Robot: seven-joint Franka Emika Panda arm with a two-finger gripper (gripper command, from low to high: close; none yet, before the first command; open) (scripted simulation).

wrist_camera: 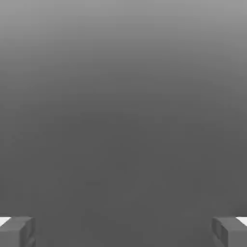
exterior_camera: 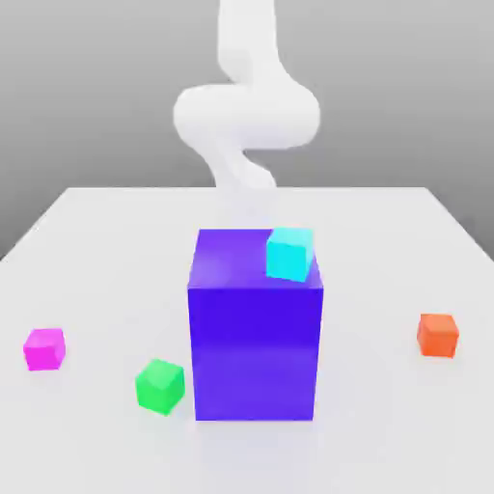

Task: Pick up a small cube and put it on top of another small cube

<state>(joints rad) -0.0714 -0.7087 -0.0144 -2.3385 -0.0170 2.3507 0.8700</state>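
plainly, gripper (wrist_camera: 123,232) open, unmarked magenta cube (exterior_camera: 44,349), unlettered blue-violet block (exterior_camera: 255,338)

White arm (exterior_camera: 247,116)
Rounded, smooth white segments with faint grey shading; dark grey, blocky jaws (wrist_camera: 123,232) with angular edges.

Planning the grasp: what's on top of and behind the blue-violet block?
On the block: one cyan cube. The table right behind its base is hidden; can't tell what's there.
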